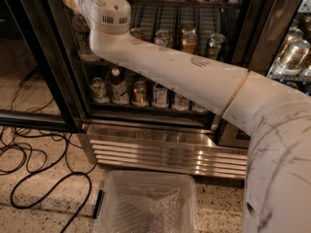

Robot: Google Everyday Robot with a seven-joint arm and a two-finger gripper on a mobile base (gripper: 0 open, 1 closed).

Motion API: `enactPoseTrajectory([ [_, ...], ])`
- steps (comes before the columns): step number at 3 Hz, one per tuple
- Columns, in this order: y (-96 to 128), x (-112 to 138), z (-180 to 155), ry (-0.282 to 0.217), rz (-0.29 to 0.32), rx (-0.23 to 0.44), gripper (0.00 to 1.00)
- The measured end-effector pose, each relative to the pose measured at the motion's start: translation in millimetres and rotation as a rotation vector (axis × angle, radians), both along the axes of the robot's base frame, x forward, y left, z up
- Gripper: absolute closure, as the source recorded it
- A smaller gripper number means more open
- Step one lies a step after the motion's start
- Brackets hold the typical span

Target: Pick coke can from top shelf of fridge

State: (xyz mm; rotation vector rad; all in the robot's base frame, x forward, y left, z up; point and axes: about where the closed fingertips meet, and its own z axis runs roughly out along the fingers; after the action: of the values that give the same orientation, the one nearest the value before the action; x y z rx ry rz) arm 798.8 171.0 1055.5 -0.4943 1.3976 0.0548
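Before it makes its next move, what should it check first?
1. Fridge door open: ok, the arm reaches in.
2. Gripper at top shelf: cannot tell, mostly hidden past the wrist, top left.
3. Coke can in sight: cannot tell, uppermost row is cropped.
4. Arm off the middle-shelf cans: cannot tell, it crosses in front.
5. Plastic bin out of the way: ok, on the floor below.

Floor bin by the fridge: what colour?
Clear plastic bin, black handle; camera view. Gripper is mostly hidden behind the wrist, at the top left.
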Motion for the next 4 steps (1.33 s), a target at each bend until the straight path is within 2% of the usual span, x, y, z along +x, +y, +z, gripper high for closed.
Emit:
enactPoseTrajectory([
  [1,-0.7,1.2,9.3,-0.062,-0.040,-0.019,0.22],
  [2,-3.7,1.3,15.6,-0.101,-0.072,-0.032,0.33],
  [3,-6.8,2.3,18.0,-0.120,-0.092,-0.037,0.36],
  [4,-10.1,3.5,16.8,-0.122,-0.104,-0.039,0.34],
])
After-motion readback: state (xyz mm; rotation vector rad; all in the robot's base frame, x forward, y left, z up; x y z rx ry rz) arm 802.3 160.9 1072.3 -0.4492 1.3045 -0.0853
